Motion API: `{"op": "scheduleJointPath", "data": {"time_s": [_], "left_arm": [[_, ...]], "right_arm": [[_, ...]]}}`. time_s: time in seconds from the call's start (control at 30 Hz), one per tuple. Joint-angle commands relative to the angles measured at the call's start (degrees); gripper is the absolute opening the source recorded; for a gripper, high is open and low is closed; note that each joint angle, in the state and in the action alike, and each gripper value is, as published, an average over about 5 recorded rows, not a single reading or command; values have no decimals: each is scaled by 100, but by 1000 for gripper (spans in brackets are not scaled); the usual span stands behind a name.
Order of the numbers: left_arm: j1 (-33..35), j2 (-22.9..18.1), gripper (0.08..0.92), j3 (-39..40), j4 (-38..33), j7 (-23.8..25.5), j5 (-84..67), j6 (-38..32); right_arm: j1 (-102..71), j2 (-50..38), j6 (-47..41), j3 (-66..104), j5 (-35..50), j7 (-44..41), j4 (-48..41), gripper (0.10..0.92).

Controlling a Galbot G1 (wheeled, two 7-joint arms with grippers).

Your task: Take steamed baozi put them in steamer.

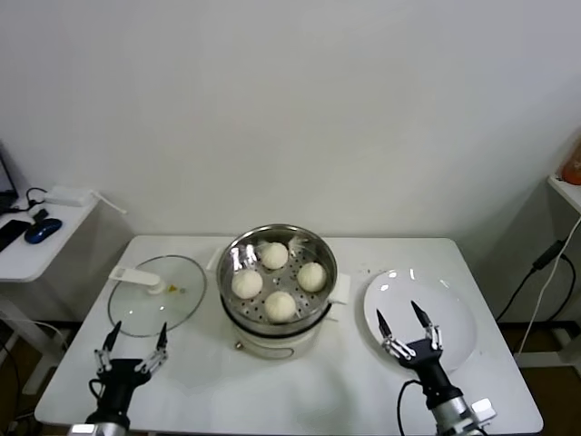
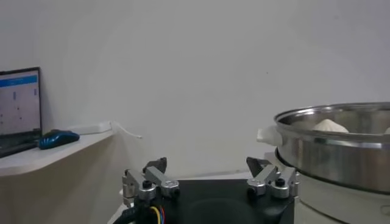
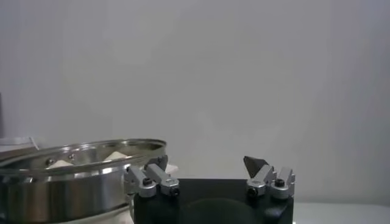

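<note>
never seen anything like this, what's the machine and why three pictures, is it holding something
It is a two-armed robot at a white table. The wide picture comes from a camera on its head, looking down; the other two come from cameras on its wrists.

The left end effector hangs near the glass lid lying flat on the table. The right end effector is over the white plate. Both are open and hold nothing.

Between them stands the steamer, a shiny steel pot, with four steamed baozi on its perforated tray. A side table on the robot's left carries a blue mouse.
</note>
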Motion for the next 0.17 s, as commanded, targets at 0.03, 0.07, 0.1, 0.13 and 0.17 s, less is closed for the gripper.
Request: {"op": "scheduleJointPath", "data": {"time_s": [0.03,0.07,0.1,0.13,0.17], "left_arm": [[47,-15,823,-41,-3,43,-46,-25],[52,-15,823,-48,-9,47,-57,-25],[56,-16,823,-55,-15,51,-67,-26],[59,-15,823,-57,-18,53,-71,-26],[62,-14,823,-59,-21,54,-73,-27]], "right_arm": [[-164,86,84,35,-38,-51,-37,823],[-155,83,84,34,-36,-55,-51,823],[-146,78,85,33,-34,-59,-64,823],[-141,76,84,33,-33,-61,-69,823],[-139,73,84,32,-32,-62,-72,823]]}}
